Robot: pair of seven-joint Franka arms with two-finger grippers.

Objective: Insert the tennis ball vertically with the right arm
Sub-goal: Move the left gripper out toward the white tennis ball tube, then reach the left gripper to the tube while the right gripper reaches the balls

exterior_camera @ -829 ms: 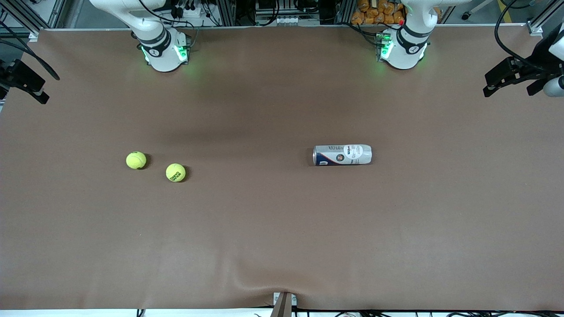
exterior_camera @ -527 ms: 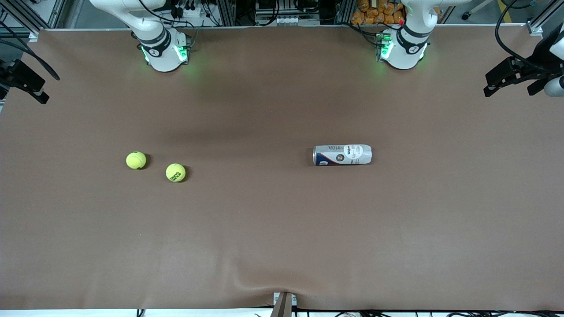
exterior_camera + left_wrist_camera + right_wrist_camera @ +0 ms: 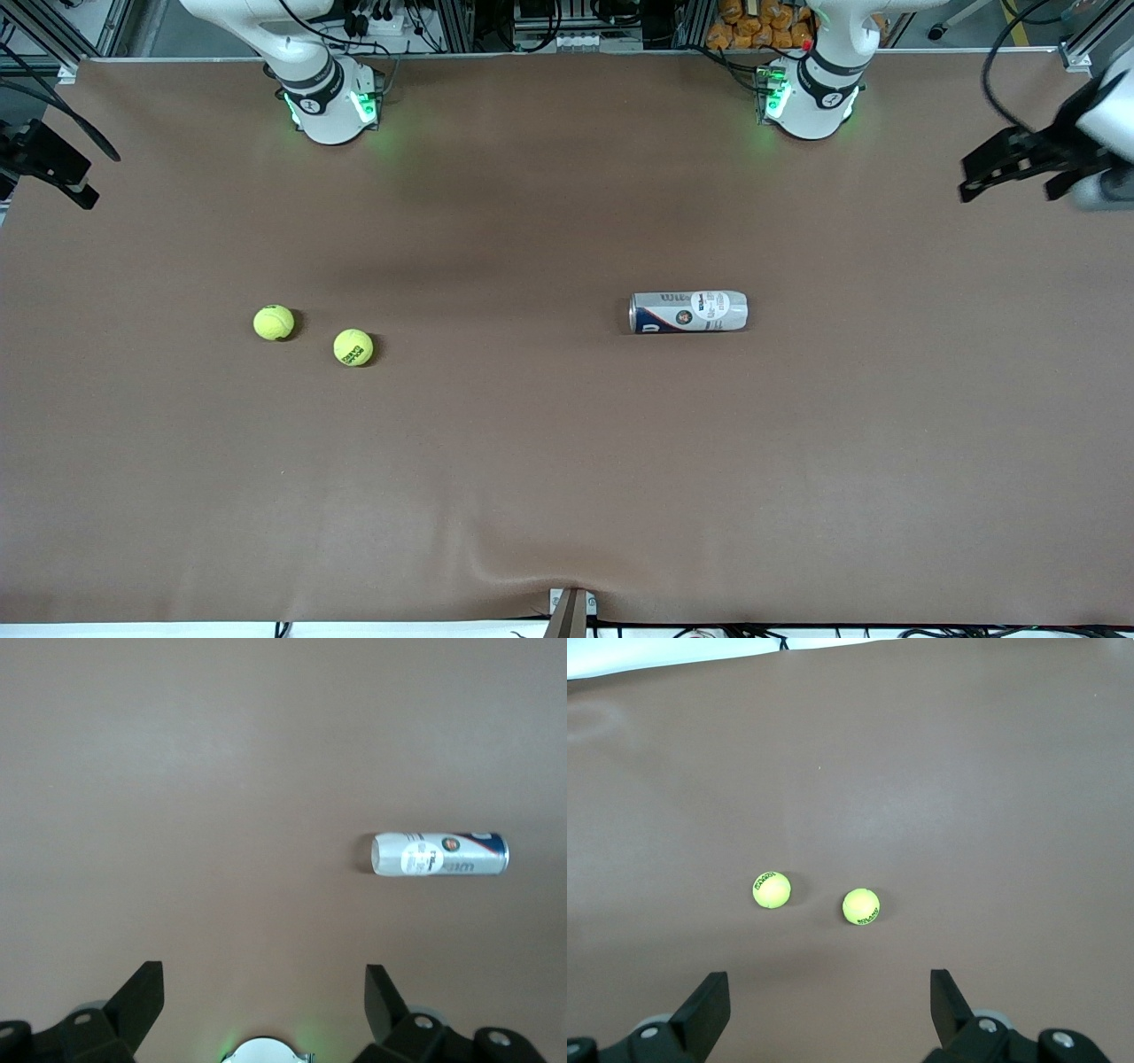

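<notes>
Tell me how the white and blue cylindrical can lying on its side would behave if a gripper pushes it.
The white and blue cylindrical can rests on its curved side on the brown table mat, so it would probably roll. Its wall looks smooth, perhaps slippery. It probably would not tip, since it already lies flat.

Can (image 3: 688, 312) lying on its side on the bench carried a round white sticker and a dark badge, print too small to read. Ball (image 3: 353, 347) nearer the front camera had dark lettering, unreadable; same in right wrist view (image 3: 861, 906). Other ball (image 3: 274, 322) showed a faint unreadable mark.
</notes>
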